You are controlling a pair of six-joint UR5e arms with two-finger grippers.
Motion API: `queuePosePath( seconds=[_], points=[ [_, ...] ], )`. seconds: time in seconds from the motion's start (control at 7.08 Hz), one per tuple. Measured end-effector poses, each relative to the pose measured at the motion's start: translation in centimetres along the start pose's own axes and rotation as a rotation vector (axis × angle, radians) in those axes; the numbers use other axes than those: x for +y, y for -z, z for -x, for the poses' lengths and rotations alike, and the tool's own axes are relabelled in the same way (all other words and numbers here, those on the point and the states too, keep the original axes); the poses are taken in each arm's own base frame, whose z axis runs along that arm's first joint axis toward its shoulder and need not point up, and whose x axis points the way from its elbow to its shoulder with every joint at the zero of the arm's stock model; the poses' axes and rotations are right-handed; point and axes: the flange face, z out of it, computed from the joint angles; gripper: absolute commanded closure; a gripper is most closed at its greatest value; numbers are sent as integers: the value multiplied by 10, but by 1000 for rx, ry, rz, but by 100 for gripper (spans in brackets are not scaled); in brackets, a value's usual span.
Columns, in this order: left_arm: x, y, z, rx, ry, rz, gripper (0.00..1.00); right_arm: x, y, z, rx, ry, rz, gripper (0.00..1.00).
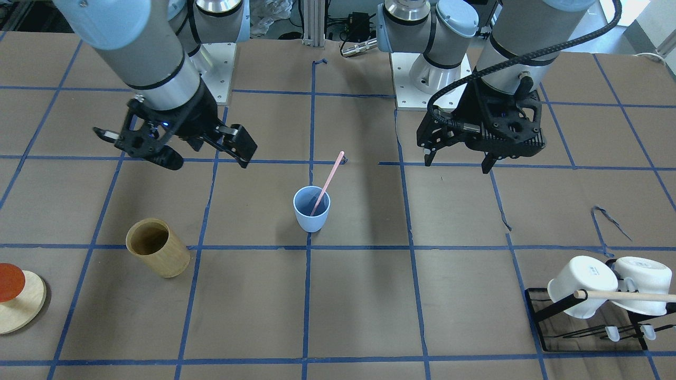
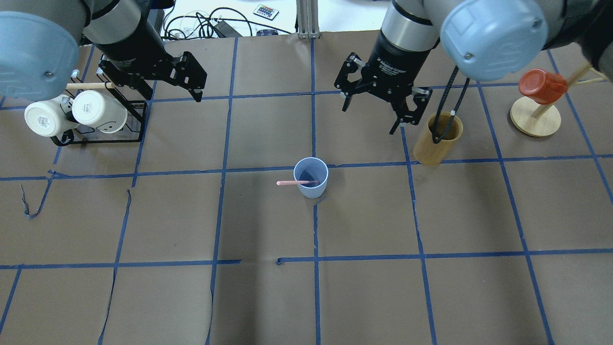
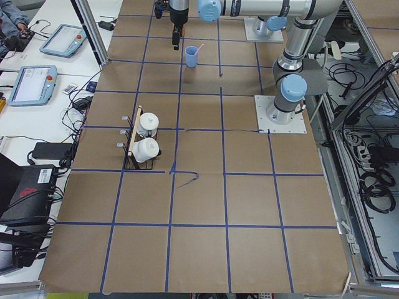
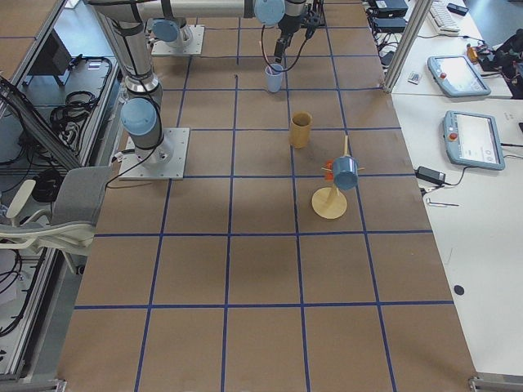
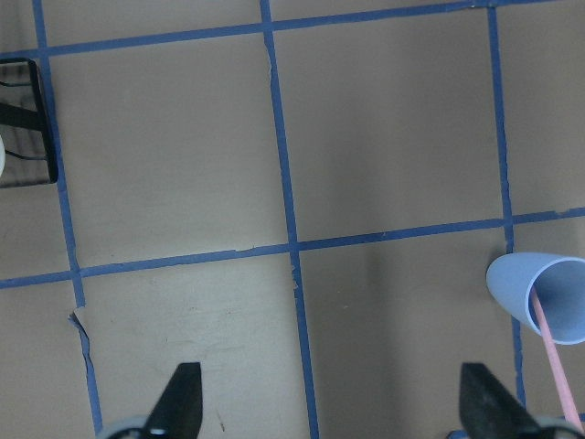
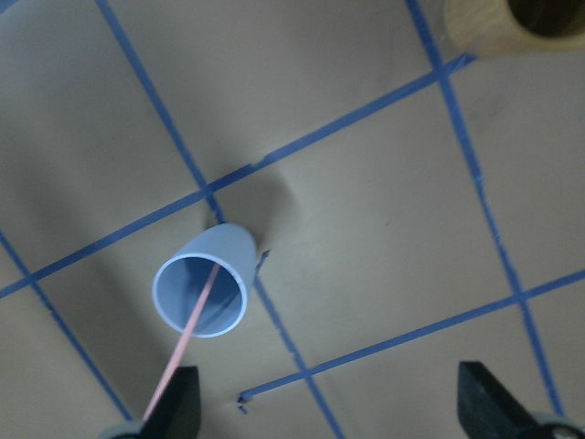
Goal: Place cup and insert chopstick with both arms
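Note:
The light-blue cup [image 1: 311, 209] stands upright near the table's middle and also shows in the overhead view [image 2: 311, 178]. The pale-pink chopstick [image 1: 327, 182] stands in the cup, leaning on its rim with the top end sticking out [image 2: 289, 183]. My left gripper [image 1: 458, 162] is open and empty, raised above the table well off to one side of the cup. Its wrist view shows the cup [image 5: 544, 293] at the right edge. My right gripper [image 1: 206, 155] is open and empty, raised on the cup's other side. Its wrist view shows the cup [image 6: 203, 293] from above with the chopstick [image 6: 183, 352] in it.
A tan wooden cylinder cup [image 2: 438, 139] stands close by the right gripper [image 2: 371, 119], with the arm's cable hanging over it. A black rack with two white mugs and a wooden dowel [image 2: 72, 115] sits near the left gripper [image 2: 167, 91]. A red cup hangs on a wooden stand [image 2: 536, 115].

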Motion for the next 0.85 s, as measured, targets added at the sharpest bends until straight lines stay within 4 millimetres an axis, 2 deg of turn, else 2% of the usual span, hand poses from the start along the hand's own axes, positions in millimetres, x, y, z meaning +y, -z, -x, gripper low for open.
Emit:
queuePosePath(
  seconds=[0.28, 0.85],
  points=[
    [-1, -1, 0, 0, 0, 1, 0, 6, 15, -27, 55, 136, 3, 0],
    [-3, -3, 0, 0, -1, -1, 0, 22, 26, -45, 138, 374, 40, 0]
  ],
)
